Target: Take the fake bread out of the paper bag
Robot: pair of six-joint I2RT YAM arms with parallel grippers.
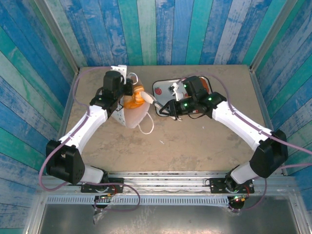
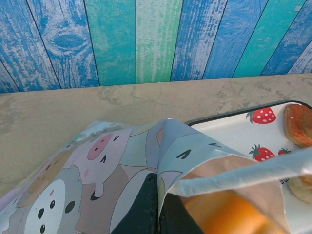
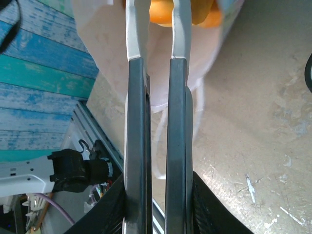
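Closest to us, at lower centre, the left gripper [image 2: 157, 214] pinches the printed wall of the paper bag [image 2: 97, 165]. Orange fake bread [image 2: 224, 214] sits in the bag's mouth. The right gripper [image 3: 157, 14] reaches it with a pair of tongs, though we cannot tell whether they grip it. We judge a straight pull best, with the bag held steady. The cord handle [image 2: 243, 173] crosses the mouth, and the strawberry tray [image 2: 229, 127] crowds the right.

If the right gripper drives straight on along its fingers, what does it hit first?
The orange fake bread sitting in the mouth of the paper bag. The tips of the tongs look right up against it, though depth is unclear.
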